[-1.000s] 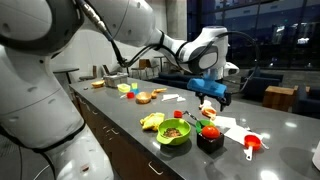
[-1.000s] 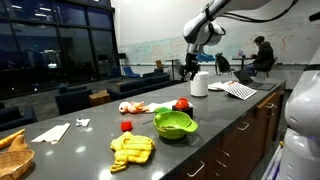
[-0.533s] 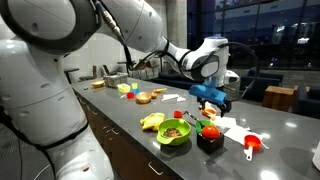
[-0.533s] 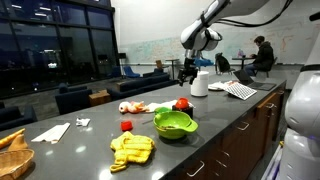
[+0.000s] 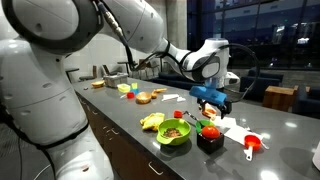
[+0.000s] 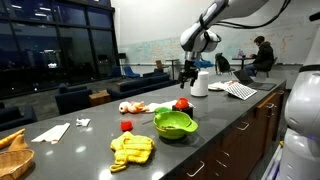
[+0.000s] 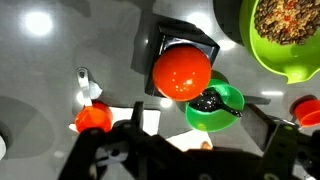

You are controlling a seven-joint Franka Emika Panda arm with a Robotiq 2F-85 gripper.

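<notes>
The gripper (image 7: 190, 158) hangs above the grey counter (image 7: 50, 70) with its jaws spread wide. In the wrist view its two dark, blurred fingers (image 7: 100, 160) stand far apart at the lower edge, and nothing is caught between them. It touches nothing that can be seen. Nearest to it is the red ball (image 7: 182, 72), which rests on top of a black box (image 7: 198, 40). Ball and box lie just ahead of the open fingers, near the middle of the gap. Touching the ball's lower right side is a small green bowl (image 7: 222, 104) with something dark in it. A large green bowl (image 7: 285, 35) filled with brownish grains sits in the upper right corner, near the box but apart from it. To the left, a red measuring cup (image 7: 92, 117) lies on the counter beside a white paper (image 7: 150, 118). In an exterior view the gripper (image 5: 210, 100) hovers over the far part of the counter (image 5: 120, 115), above and a little behind the red ball (image 5: 210, 130) on its black box (image 5: 210, 144), with the large green bowl (image 5: 174, 133) just beside them. In an exterior view the gripper (image 6: 186, 75) hangs near a white jug (image 6: 200, 84), too small there to judge its opening.
</notes>
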